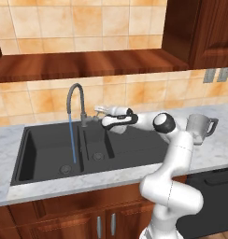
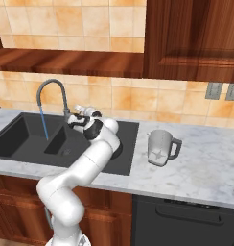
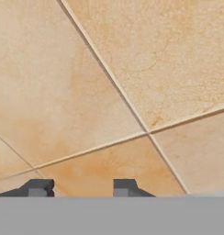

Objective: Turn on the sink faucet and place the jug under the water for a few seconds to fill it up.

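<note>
Left base view: sink faucet [image 1: 76, 100] stands at the back rim of the sink [image 1: 46, 161], gooseneck arching left over the large bowl, water [image 1: 72, 140] running as a thin blue stream from the spout down to near the round drain. Gripper [image 1: 98, 111] sits just right of the faucet base, close by the lever, pointed at the tiled wall [image 1: 130, 93]; whether it touches the lever is unclear. Jug [image 1: 200, 127] stands upright on the marble counter [image 1: 214, 154], well right of the faucet, partly behind the arm's elbow, handle to the right. Right base view: faucet [image 2: 54, 96] at left, water [image 2: 43, 123] falling into the left bowl of the sink [image 2: 13, 139]; gripper [image 2: 78, 113] just right of the faucet base, holding nothing. Jug [image 2: 160, 147] upright on the counter [image 2: 205, 163], well right of the faucet and clear of the sink, handle to the right, pale mark on its front. Hand view: two dark fingertips [image 3: 39, 187] at the bottom, spread apart with a clear gap and nothing between them, facing beige wall tiles [image 3: 132, 78] with diagonal grout lines.
</note>
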